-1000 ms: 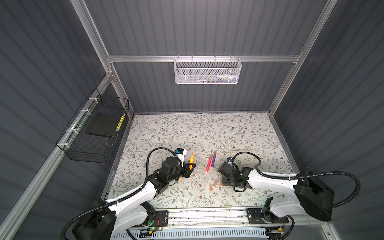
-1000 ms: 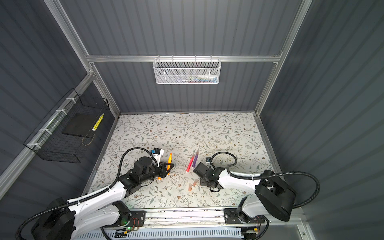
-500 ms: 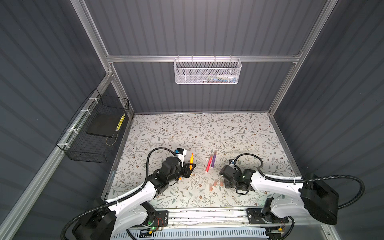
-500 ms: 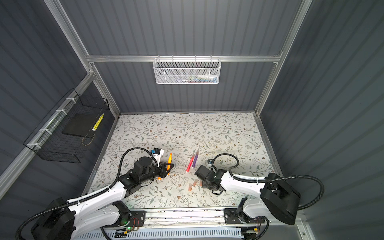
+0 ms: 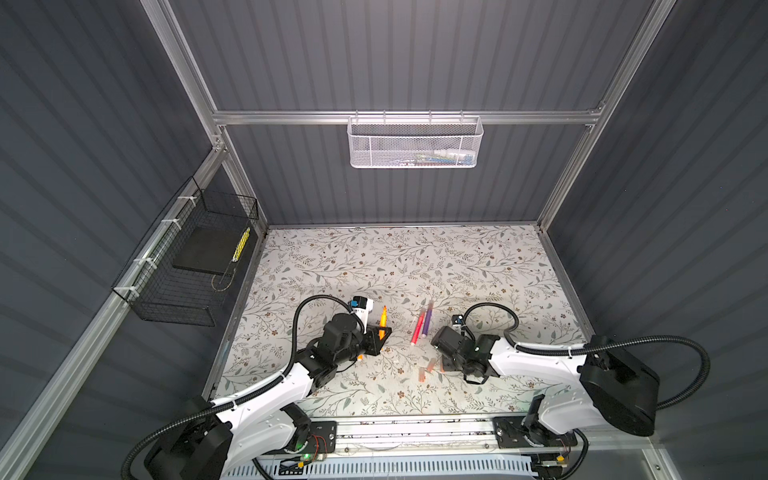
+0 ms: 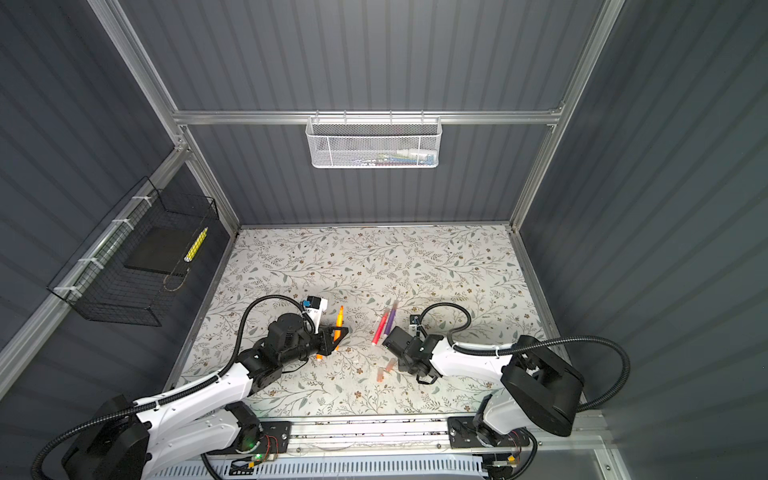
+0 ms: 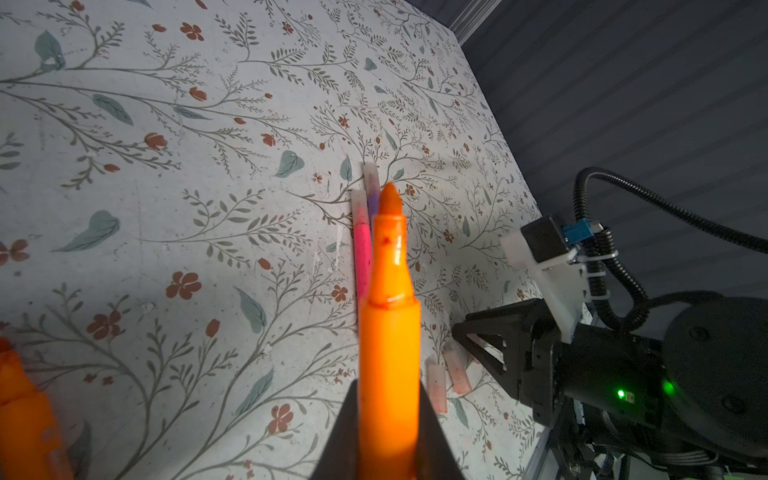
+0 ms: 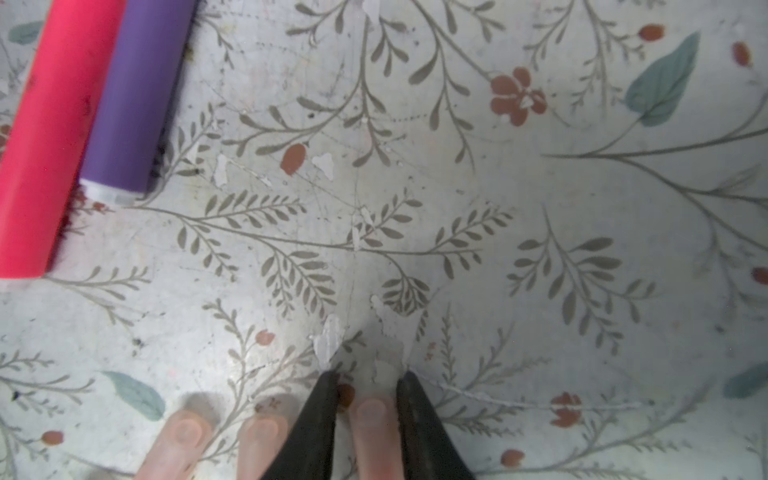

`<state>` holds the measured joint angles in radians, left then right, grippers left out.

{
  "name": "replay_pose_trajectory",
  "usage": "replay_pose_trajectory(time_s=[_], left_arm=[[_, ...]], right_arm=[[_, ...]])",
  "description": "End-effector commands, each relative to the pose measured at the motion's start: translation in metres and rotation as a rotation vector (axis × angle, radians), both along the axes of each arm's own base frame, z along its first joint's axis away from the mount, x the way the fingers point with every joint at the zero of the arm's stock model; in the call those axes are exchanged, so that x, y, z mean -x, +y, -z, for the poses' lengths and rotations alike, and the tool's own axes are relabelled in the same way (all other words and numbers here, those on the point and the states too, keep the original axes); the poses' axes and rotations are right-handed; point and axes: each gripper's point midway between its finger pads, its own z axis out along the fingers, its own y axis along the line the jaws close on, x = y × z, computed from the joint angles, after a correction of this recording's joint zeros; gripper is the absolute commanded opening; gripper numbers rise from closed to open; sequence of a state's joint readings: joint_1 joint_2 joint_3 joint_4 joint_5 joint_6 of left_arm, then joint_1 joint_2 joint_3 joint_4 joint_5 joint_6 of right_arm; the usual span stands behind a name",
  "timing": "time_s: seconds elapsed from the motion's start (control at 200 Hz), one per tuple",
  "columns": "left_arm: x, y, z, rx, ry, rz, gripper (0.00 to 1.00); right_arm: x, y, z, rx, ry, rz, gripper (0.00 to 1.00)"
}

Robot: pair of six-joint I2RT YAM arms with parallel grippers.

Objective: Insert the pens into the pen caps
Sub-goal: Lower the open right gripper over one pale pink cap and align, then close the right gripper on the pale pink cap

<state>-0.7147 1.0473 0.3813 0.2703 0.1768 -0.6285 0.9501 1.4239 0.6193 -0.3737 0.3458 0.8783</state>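
Over floral counter (image 5: 457, 270), clamps orange pen (image 7: 388, 270) in left tool (image 7: 388, 395), tip out for capping; straddles pen cap (image 8: 372, 419) with right tool (image 8: 369, 376), cannot tell if gripped.

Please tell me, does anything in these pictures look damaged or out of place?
Yes. The floral table cover is chipped: pale flakes have peeled off just ahead of the right gripper. Nothing looks spilled.

On our floral table (image 5: 457, 266), pink pen (image 5: 417, 330) and purple pen (image 5: 427, 322) lie touching; pen caps (image 5: 422, 375) sit nearer the front edge.
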Motion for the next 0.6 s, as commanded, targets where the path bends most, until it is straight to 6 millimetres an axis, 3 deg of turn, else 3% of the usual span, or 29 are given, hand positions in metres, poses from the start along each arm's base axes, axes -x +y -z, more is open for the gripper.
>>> replay_pose_trajectory(time_s=[0.0, 0.24, 0.595], left_arm=[[0.0, -0.0032, -0.0069, 0.003, -0.036, 0.019, 0.0], [-0.001, -0.0058, -0.0078, 0.005, -0.032, 0.026, 0.0], [-0.0021, -0.0065, -0.0054, 0.001, -0.025, 0.024, 0.0]], right_arm=[[0.0139, -0.0163, 0.0129, 0.053, 0.055, -0.002, 0.26], [0.0175, -0.0185, 0.0107, 0.053, 0.065, -0.01, 0.32], [0.0207, -0.0152, 0.0097, 0.011, 0.064, -0.025, 0.29]])
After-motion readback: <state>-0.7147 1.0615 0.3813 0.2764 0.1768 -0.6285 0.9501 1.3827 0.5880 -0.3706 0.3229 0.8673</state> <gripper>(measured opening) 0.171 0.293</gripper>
